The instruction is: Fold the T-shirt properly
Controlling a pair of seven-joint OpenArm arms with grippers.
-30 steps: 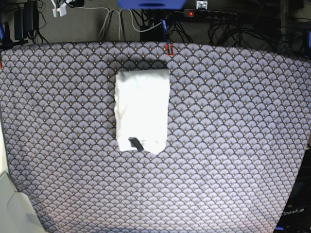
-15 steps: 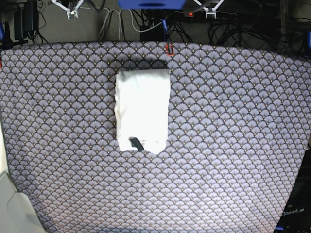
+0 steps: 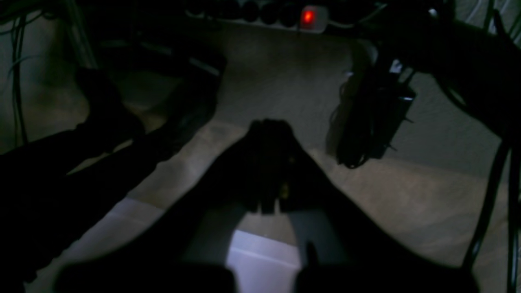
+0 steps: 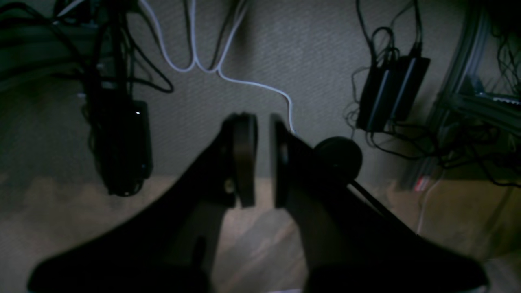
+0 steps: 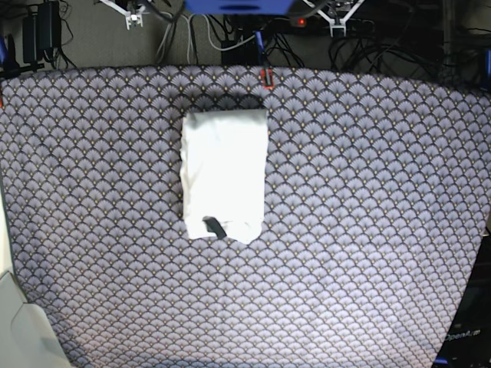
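The T-shirt [image 5: 224, 175] lies folded into a plain white upright rectangle on the patterned table, a little left of centre, with a small dark tag [image 5: 212, 227] near its lower edge. No gripper touches it. Both arms are drawn back beyond the table's far edge; only white parts of them show at the top of the base view, the right gripper [image 5: 132, 14] and the left gripper [image 5: 335, 15]. In the left wrist view my left gripper [image 3: 268, 162] is shut and holds nothing. My right gripper [image 4: 262, 158] holds nothing, its fingers a narrow gap apart.
A fan-patterned cloth [image 5: 368, 230] covers the table. Behind its far edge are a power strip with a red light [image 3: 308, 17], cables and black adapters [image 4: 390, 93]. A white object [image 5: 23, 330] sits at the bottom left corner.
The white arm parts at the top edge have shifted to the right and come further into view. The T-shirt has not moved.
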